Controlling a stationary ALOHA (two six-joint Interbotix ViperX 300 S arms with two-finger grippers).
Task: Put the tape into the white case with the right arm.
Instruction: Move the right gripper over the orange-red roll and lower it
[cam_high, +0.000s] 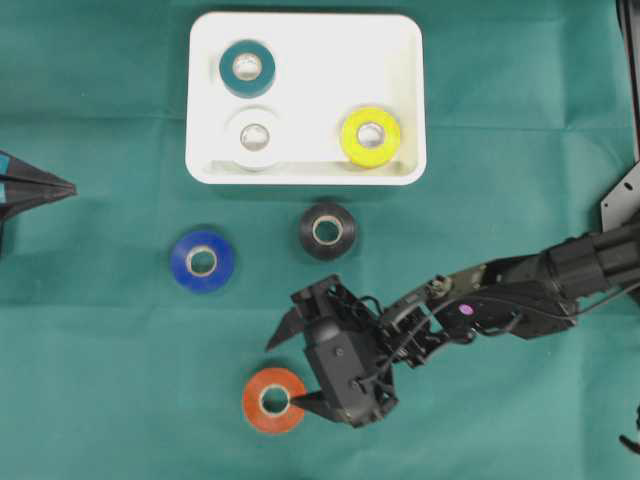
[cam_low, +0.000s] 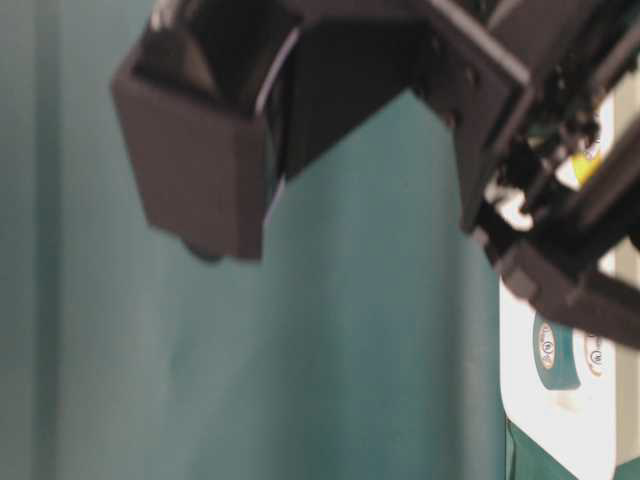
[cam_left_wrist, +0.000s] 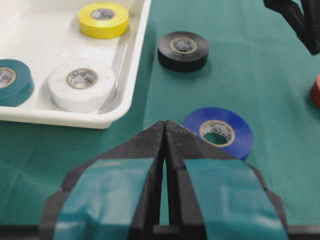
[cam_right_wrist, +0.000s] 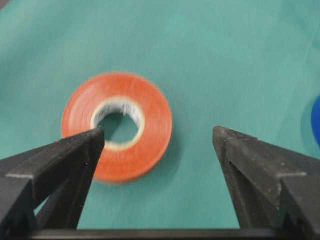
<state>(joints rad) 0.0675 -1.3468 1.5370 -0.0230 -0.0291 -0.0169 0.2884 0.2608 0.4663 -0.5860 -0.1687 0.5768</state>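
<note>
One orange tape roll (cam_high: 274, 400) lies flat on the bench, unheld. The right hand (cam_high: 296, 373), fingers apart, hovers over it; the roll sits toward 8 o'clock of the gap's centre. The white case (cam_high: 400, 100) lies at 12 o'clock.

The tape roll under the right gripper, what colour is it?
Orange, clearest in the right wrist view.

Bright, even light with soft shadows; the table-level view is blurred, and the orange tape (cam_right_wrist: 117, 126) looks slightly soft.
</note>
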